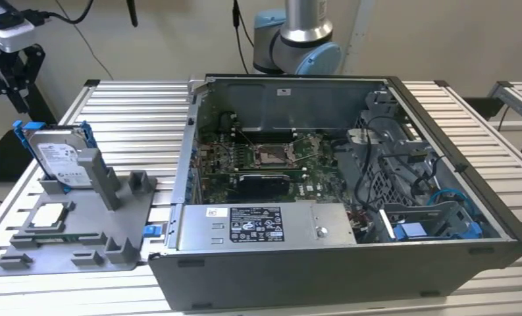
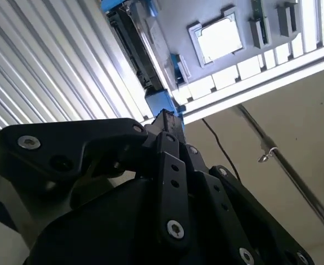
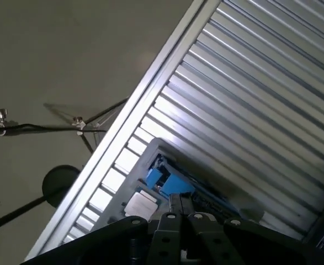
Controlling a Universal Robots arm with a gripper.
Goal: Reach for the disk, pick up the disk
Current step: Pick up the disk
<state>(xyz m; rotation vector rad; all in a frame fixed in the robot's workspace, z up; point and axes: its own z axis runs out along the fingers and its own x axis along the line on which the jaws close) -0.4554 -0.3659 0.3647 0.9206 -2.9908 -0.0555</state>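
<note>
My claw (image 1: pixel 16 99) (image 2: pixel 167 118) hangs at the exterior view's far left, above the left edge of the slatted metal table (image 1: pixel 129 112), with nothing in it. It is clenched, and the black links overlap one another in both wrist views. The disk (image 1: pixel 60 157) stands upright on its edge in a slot of a grey moulded fixture (image 1: pixel 85 232) that lies flat on the table. Its white label faces the exterior view and the blue bracket wraps its sides. It sits below my claw and apart from it, untouched. In the second wrist view I see the disk (image 2: pixel 137 47) edge-on as a dark strip, with blue showing at both ends, and the nearer blue end lines up just past my tip. In the first wrist view its blue bracket (image 3: pixel 170 182) shows close ahead of me. How much air lies between us I can only guess from there, though it seems a clear gap. A small square silver chip (image 1: pixel 48 216) lies flat on the same fixture, near the disk (it shows brightly in the second wrist view too (image 2: pixel 219 38)). Toward the exterior view's right stands an open computer case (image 1: pixel 331 280), just beside the fixture, with a labelled silver box (image 1: pixel 261 224) along its near wall.
</note>
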